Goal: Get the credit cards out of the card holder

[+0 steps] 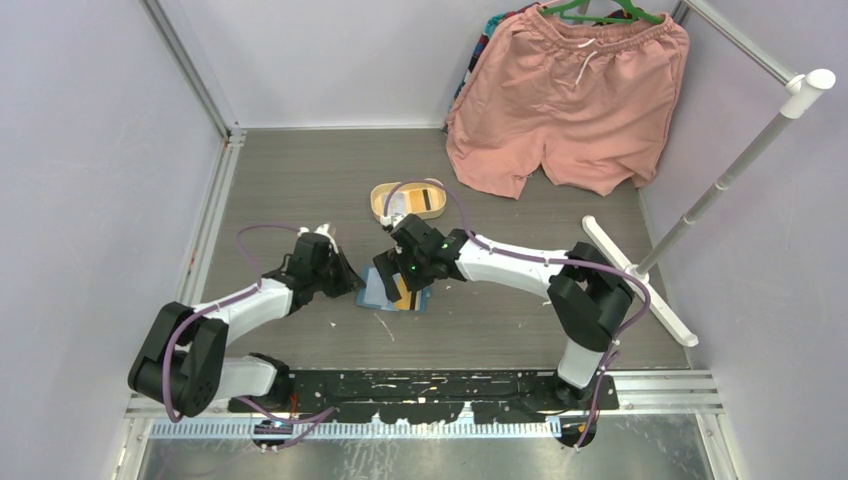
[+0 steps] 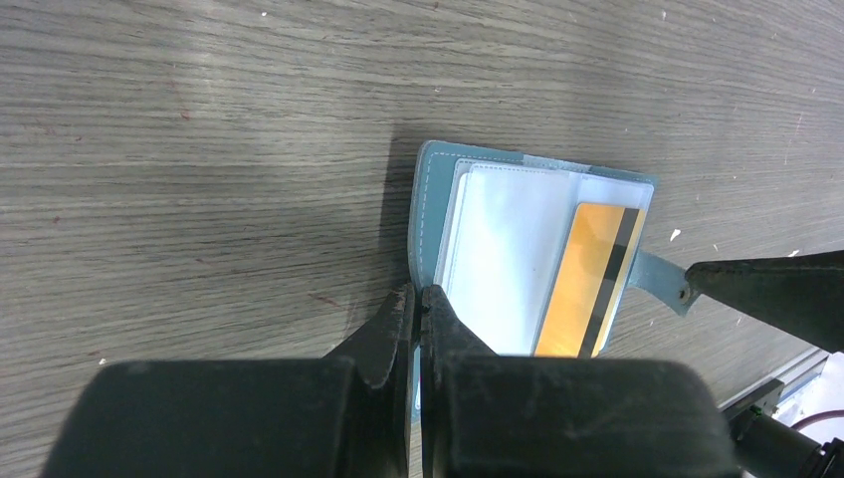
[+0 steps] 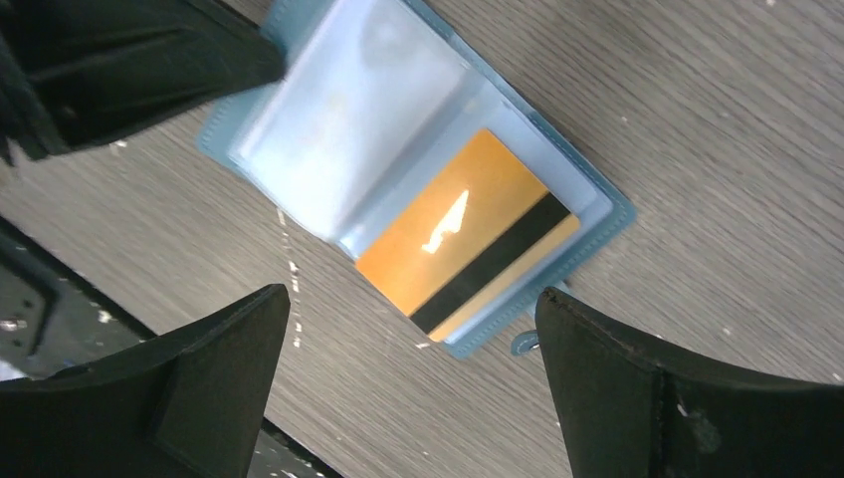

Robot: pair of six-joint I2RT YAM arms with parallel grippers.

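Currently card holder [image 1: 395, 292] lies open mid-bench [image 1: 300, 180], with an orange card [image 3: 468, 234], black-striped, in its clear sleeve. Left pincer [image 2: 418, 304] is together, touching the holder's edge. Right pincer [image 3: 410, 299] is spread wide over the card. Yellow tray [image 1: 408, 200] sits just above in frame, pink shorts [image 1: 570, 100] upper right.

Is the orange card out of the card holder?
No, the orange card lies tucked inside the open card holder, under its clear plastic.

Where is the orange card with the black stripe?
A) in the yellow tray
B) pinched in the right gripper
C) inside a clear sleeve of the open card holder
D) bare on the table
C: the right wrist view shows the orange card under the clear plastic of the open card holder, the right gripper open above it.
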